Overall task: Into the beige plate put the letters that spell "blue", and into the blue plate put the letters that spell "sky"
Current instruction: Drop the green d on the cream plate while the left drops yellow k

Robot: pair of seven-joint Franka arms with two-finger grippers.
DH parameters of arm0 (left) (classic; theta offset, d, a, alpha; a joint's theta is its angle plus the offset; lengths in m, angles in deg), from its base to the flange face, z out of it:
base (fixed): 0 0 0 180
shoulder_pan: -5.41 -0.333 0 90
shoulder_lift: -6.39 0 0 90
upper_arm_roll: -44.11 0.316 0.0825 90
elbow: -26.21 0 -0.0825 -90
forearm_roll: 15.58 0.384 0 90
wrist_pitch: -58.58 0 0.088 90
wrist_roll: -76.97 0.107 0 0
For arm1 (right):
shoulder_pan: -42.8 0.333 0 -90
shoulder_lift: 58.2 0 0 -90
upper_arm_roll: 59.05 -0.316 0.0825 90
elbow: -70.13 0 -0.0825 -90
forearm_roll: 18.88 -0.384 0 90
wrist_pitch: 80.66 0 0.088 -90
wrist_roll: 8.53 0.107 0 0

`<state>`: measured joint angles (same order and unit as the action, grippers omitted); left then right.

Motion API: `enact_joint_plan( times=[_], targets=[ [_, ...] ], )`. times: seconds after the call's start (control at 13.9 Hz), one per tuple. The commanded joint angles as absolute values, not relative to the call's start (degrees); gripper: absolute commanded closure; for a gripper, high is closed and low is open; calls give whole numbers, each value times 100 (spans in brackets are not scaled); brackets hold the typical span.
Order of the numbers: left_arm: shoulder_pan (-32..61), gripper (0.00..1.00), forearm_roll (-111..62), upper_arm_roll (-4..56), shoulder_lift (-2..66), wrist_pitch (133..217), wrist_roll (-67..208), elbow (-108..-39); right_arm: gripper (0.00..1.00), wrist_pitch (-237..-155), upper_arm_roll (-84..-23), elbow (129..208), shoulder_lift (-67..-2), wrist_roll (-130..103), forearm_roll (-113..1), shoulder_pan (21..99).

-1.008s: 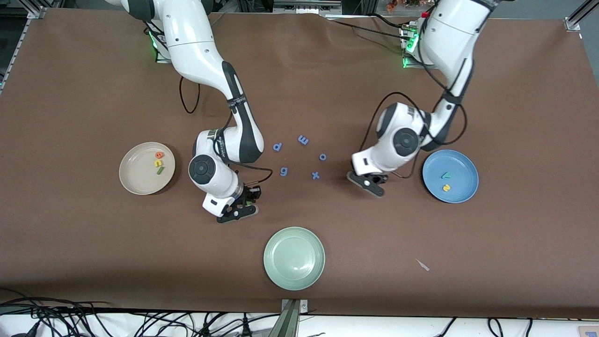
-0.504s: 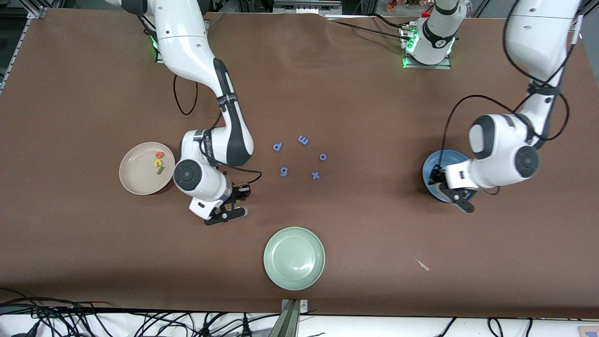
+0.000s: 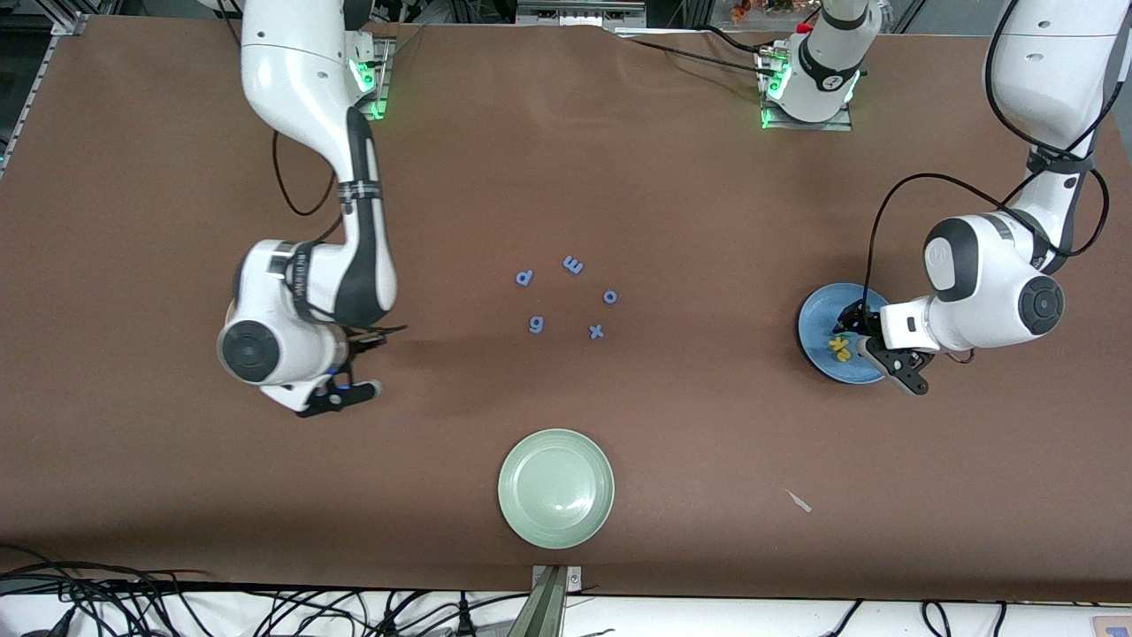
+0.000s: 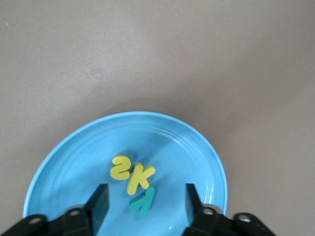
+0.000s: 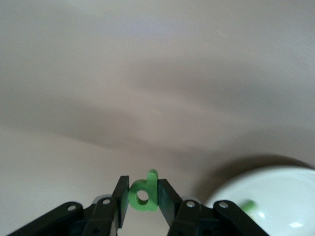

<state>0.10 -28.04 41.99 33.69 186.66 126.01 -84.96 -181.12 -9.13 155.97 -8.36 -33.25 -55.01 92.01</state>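
My left gripper (image 4: 146,189) hangs open low over the blue plate (image 4: 74,152), nothing between its fingers. In that plate lie the yellow s (image 4: 120,167), the yellow k (image 4: 140,178) and the teal y (image 4: 143,201), close together. From the front, the left gripper (image 3: 875,347) covers part of the blue plate (image 3: 818,310). My right gripper (image 5: 142,191) is shut on the green b (image 5: 135,199), above the table just beside the beige plate (image 5: 275,196). A green piece (image 5: 248,205) lies in that plate. In the front view the right gripper (image 3: 343,392) shows, and the right arm hides the beige plate.
Several periwinkle-blue letters (image 3: 566,296) lie scattered at the middle of the table. A pale green plate (image 3: 555,487) sits nearer to the front camera, and a small pale scrap (image 3: 799,501) lies toward the left arm's end.
The left arm swung from the table's middle to over the blue plate and opened; the yellow k now lies there. The right gripper carried the green b toward the beige plate.
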Motion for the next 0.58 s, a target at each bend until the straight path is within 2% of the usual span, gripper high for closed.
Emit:
enact_joint_plan(
  times=[0.0,0.14,0.36,0.5],
  targets=[
    [-21,0,-2841,4157,2156,18716,12636,-9522,94,-18541,-405,16828,-1267,-4391,-5430,9474],
    [32,0,-2832,4157,1425,18716,12636,-9639,94,-18849,-272,17312,-1346,-4544,-5439,9631],
    [189,0,-2823,4157,580,18611,12488,-9701,93,-18947,-113,17595,-1259,-4527,-5439,9729],
    [268,0,-2492,4157,88,18191,12067,-9649,87,-19000,-104,17604,-1101,-4474,-5439,9624]
  ],
)
